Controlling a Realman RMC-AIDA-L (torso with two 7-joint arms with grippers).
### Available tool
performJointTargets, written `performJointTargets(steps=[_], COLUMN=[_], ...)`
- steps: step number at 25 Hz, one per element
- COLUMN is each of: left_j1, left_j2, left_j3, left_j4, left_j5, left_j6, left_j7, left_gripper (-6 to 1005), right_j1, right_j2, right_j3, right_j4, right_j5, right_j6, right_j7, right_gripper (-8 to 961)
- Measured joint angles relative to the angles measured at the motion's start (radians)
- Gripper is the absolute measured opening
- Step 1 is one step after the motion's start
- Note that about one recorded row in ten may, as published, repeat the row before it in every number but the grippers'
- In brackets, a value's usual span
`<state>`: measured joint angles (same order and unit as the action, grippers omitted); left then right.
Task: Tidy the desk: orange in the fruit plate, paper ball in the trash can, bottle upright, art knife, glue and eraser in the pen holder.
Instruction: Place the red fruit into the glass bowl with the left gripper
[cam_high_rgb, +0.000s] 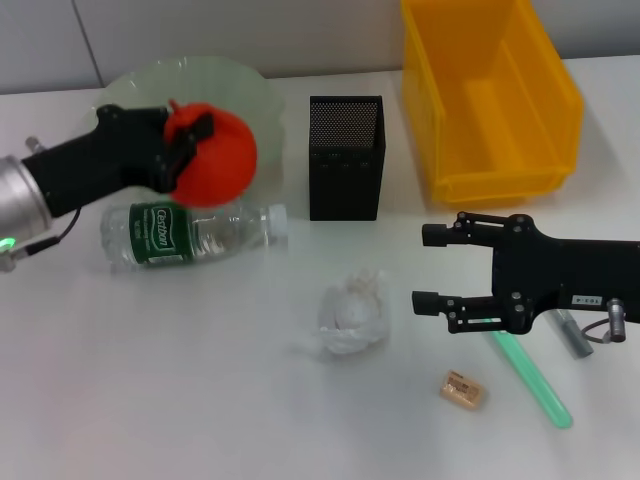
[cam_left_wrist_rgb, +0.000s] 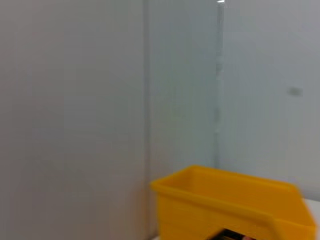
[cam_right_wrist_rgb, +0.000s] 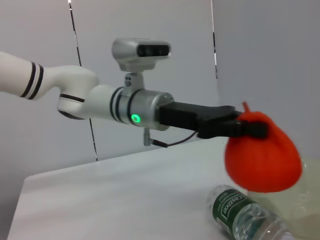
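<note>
The left gripper (cam_high_rgb: 190, 135), clamped on the orange (cam_high_rgb: 212, 155), hangs over the fruit plate's (cam_high_rgb: 190, 75) 6 o'clock rim — the dish centre lies toward 12. The right gripper (cam_high_rgb: 432, 268), fingers spread, hovers at the paper ball's (cam_high_rgb: 350, 310) 3 o'clock — the nearer arm.

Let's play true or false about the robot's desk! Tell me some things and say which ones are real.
1. The left gripper is holding the orange up in the air. True.
2. The bottle is standing upright. False: it lies on its side on the table.
3. The paper ball is inside the yellow bin. False: it sits on the table, in front of the pen holder.
4. The right gripper is open and holds nothing. True.
5. The eraser is in the pen holder. False: it lies on the table.
</note>
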<state>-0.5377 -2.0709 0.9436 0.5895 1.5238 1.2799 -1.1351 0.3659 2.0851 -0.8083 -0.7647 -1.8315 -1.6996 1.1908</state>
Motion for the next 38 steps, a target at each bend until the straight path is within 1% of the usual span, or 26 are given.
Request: performJointTargets(steps=[1, 5, 6, 8, 9, 12, 22, 27, 34, 38], left_j1=[-0.015, -0.015, -0.033, -0.033, -0.067, -0.094, -0.152, -0.168, -0.178, -0.180], left_j2=[0.000, 0.000, 0.000, 0.000, 0.000, -0.001, -0.008, -0.008, -0.008, -0.009], left_j3=[-0.001, -0.001, -0.002, -0.002, 0.000, 0.003, 0.005, 0.005, 0.014, 0.032], left_j4=[-0.020, -0.020, -0.041, -0.041, -0.077, -0.124, -0.214, -0.250, -0.267, -0.270], left_j5=[-0.016, -0.016, -0.054, -0.054, -0.142, -0.177, -0.222, -0.281, -0.288, -0.290], left_j6=[-0.034, -0.034, -0.079, -0.079, -0.174, -0.239, -0.370, -0.403, -0.417, -0.418], left_j7=[0.012, 0.012, 0.039, 0.039, 0.100, 0.147, 0.252, 0.303, 0.332, 0.334], left_gripper=[68, 62, 61, 61, 61, 61, 62, 62, 61, 156], right_j1=[0.000, -0.004, -0.005, -0.007, -0.007, -0.010, -0.012, -0.014, -0.019, -0.021], right_j2=[0.000, 0.001, 0.001, 0.001, 0.001, 0.001, 0.000, 0.000, -0.002, -0.002], right_j3=[0.000, 0.000, 0.000, 0.000, 0.000, 0.000, 0.000, 0.000, 0.001, 0.002], right_j4=[0.000, 0.001, 0.001, 0.001, 0.001, 0.002, 0.012, 0.012, 0.011, 0.011], right_j5=[0.000, 0.000, 0.000, 0.000, 0.000, 0.000, 0.012, 0.013, 0.015, 0.028], right_j6=[0.000, 0.000, 0.000, -0.001, -0.001, -0.003, -0.009, -0.010, -0.009, -0.009], right_j7=[0.000, 0.000, 0.000, -0.001, -0.002, -0.008, -0.013, -0.013, -0.013, -0.013], right_gripper=[801, 800, 800, 800, 800, 801, 801, 800, 800, 799])
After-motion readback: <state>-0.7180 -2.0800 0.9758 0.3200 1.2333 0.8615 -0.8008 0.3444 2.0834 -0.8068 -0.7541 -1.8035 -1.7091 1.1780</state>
